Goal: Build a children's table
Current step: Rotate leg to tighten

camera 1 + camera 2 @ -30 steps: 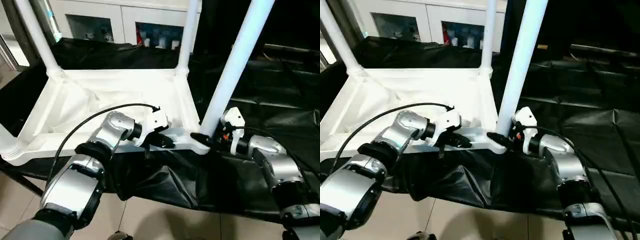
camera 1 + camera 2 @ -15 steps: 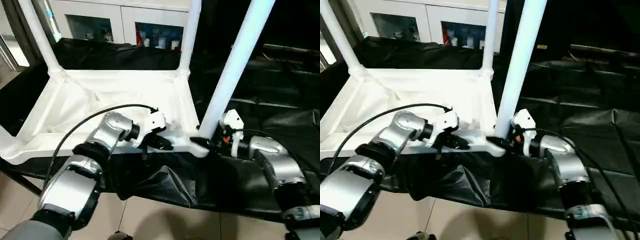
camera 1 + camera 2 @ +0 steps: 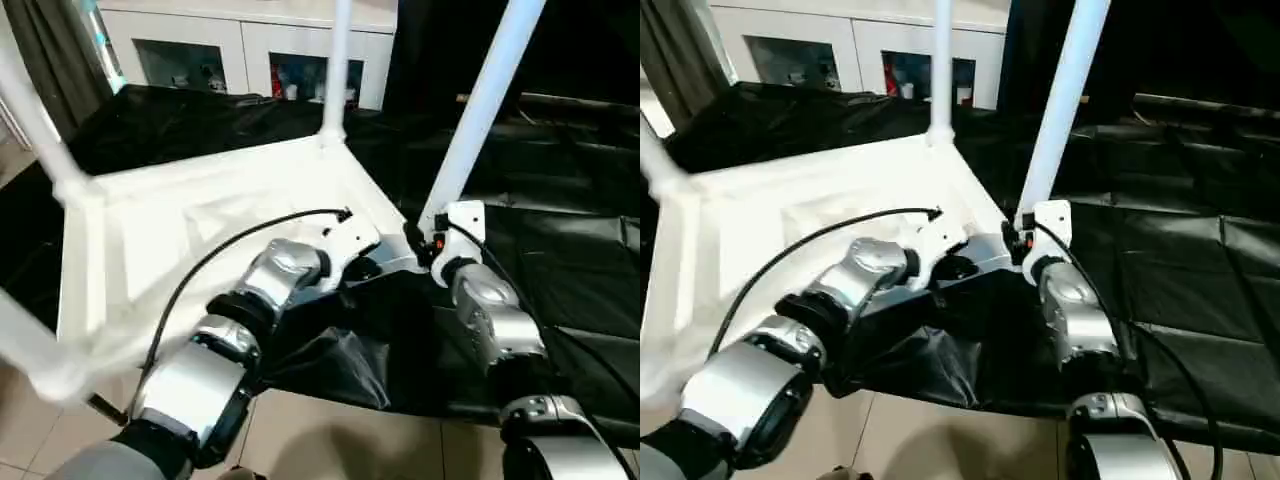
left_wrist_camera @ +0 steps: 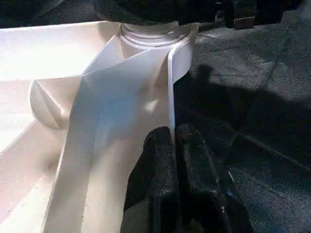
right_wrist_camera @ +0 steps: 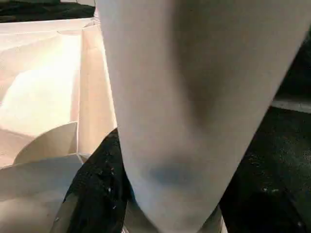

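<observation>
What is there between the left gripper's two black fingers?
The thin side wall of the white tabletop: in the left wrist view the left gripper is pinched shut on that wall, near the corner socket.

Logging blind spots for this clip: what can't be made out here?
- Leg tops: cut off by the top edge in both eye views.
- Near-left tabletop corner: motion-blurred in the eye views.
- Right gripper fingertips: hidden behind the leg in the right wrist view.
- Cabinet contents: too small.

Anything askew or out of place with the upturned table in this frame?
Yes. The tabletop sits skewed, one corner hanging past the black-draped bench. The left pincer is shut on its rim; the right pincer straddles a leg at its base.
</observation>
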Controlling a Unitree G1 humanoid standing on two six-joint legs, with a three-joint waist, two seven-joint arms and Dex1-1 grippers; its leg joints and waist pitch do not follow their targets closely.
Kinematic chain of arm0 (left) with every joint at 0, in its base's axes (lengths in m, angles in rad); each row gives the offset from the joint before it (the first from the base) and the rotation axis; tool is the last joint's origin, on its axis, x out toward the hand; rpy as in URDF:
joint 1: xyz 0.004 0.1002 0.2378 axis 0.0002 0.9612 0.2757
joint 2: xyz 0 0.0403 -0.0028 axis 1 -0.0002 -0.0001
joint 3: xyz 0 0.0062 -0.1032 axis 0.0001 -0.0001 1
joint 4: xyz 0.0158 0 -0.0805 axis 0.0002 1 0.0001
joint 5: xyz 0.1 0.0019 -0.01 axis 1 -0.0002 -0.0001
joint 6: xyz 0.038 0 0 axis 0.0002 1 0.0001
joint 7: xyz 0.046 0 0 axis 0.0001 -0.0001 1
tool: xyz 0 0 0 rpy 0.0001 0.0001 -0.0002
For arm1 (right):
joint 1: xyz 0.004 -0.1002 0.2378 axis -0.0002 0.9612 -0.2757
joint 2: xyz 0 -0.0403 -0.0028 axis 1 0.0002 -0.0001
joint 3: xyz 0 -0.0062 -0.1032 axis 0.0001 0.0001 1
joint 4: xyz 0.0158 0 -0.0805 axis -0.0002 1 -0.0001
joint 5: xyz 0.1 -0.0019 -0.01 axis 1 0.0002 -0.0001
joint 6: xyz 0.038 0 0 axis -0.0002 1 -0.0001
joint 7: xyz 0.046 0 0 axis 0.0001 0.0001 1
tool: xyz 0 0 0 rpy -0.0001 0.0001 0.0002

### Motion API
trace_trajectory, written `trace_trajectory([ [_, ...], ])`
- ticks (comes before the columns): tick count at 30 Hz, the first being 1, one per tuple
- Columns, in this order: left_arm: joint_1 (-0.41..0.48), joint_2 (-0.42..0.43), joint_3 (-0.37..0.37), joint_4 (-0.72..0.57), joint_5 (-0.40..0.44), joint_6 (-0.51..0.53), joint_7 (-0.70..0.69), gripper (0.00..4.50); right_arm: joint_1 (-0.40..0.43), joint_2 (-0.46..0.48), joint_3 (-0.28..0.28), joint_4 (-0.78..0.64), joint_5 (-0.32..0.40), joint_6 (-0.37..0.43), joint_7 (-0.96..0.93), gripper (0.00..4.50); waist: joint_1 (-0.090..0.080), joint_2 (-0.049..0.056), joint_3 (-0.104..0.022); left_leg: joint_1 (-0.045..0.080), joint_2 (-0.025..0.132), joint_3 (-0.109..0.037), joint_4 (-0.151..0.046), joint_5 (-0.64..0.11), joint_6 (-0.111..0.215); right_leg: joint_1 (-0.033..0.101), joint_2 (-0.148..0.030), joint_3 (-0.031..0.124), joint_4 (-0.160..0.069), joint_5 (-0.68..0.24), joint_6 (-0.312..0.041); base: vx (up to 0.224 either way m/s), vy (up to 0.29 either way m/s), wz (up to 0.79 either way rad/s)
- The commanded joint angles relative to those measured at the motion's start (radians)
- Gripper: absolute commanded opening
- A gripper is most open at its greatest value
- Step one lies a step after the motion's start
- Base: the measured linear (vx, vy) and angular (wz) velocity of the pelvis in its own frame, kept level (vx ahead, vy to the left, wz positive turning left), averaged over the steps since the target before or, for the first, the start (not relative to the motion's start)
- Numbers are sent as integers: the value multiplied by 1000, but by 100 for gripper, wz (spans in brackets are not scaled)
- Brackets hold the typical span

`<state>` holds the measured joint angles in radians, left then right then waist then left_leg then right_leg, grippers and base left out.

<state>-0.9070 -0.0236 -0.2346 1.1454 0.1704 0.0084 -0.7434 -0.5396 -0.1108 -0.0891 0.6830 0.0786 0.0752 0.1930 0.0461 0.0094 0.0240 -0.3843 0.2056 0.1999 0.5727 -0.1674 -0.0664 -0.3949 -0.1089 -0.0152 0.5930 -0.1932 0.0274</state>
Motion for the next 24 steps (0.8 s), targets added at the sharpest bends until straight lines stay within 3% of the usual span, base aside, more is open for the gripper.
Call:
trace_trajectory([
  [1,14,-52,-27,18,10,1,-7,0,16,50,66,49,-9,21,43,268,-7,2,-44,21,11,-10,-75,-338,-8,25,-14,6,-83,-198,-179,0,0,0],
  [7,13,-8,-22,20,10,-16,-49,0,17,-4,95,34,-29,-4,130,302,-8,0,-46,16,12,-9,-73,-307,15,31,-14,4,-78,-147,-193,0,0,0],
  [9,17,26,-23,15,9,-29,-112,0,30,-47,95,4,-1,-1,247,302,-11,-3,-47,16,11,-9,-71,-305,27,34,-15,4,-79,-149,-199,0,0,0],
  [11,20,54,-27,12,7,-46,-169,0,43,-89,102,-25,20,3,353,302,-12,-3,-48,11,12,-8,-68,-274,53,38,-15,4,-75,-92,-214,0,0,0],
  [12,24,76,-29,9,5,-67,-209,0,57,-121,112,-53,40,13,442,302,-11,-10,-48,11,11,-7,-65,-270,62,40,-13,3,-75,-83,-216,0,0,0],
  [16,31,150,-42,3,4,-106,-355,0,92,-222,134,-135,113,63,684,302,-4,-5,-47,11,18,-4,-61,-229,101,42,-14,2,-64,-19,-256,0,0,0],
  [17,34,173,-39,-1,-6,-118,-413,0,96,-251,137,-150,129,80,740,302,-4,-11,-47,10,18,-3,-61,-224,100,43,-13,1,-64,-18,-260,0,0,0],
  [24,40,228,-43,-16,-34,-115,-616,0,92,-323,134,-167,157,126,879,302,13,-5,-48,18,23,2,-59,-217,89,38,-16,4,-56,-20,-300,0,0,0],
])
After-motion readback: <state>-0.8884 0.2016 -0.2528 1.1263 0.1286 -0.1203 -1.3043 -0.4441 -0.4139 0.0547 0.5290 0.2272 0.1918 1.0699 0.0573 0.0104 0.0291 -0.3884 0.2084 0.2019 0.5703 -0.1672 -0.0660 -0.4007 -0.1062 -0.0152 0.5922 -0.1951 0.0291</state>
